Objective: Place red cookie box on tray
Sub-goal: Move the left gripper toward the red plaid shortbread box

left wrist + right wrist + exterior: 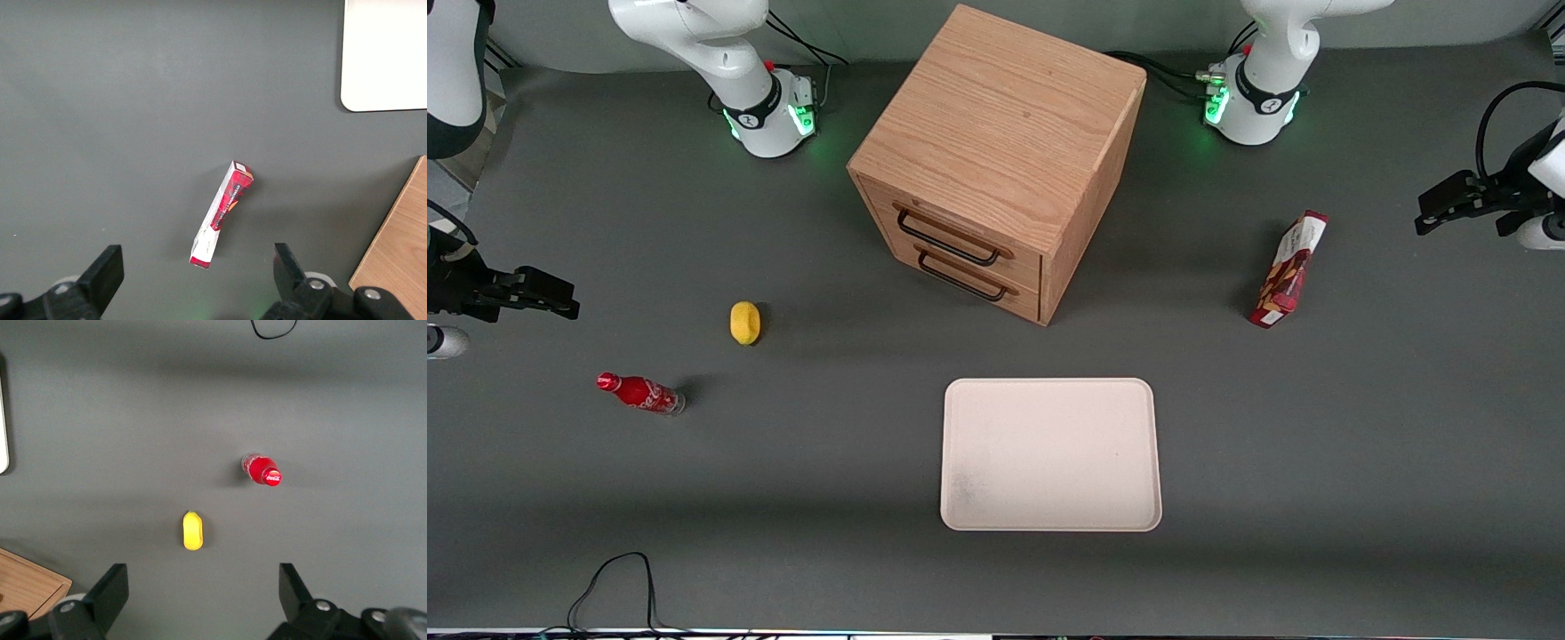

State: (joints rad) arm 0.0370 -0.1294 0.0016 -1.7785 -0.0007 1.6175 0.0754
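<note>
The red cookie box [1288,269] rests on the grey table at the working arm's end, a slim dark-red carton with its white end pointing away from the front camera. My gripper [1430,213] hangs in the air beside it, farther out toward the table's end, and does not touch it. In the left wrist view the gripper [197,273] is open, nothing is between the fingers, and the box [222,213] lies well below. The cream-white tray [1049,444] lies flat and bare, nearer the front camera than the box; one corner of the tray [383,60] shows in the wrist view.
A wooden two-drawer cabinet [996,151] stands mid-table, beside the box and farther from the camera than the tray; its edge [400,247] shows in the wrist view. A yellow lemon [744,322] and a small red soda bottle [640,393] lie toward the parked arm's end.
</note>
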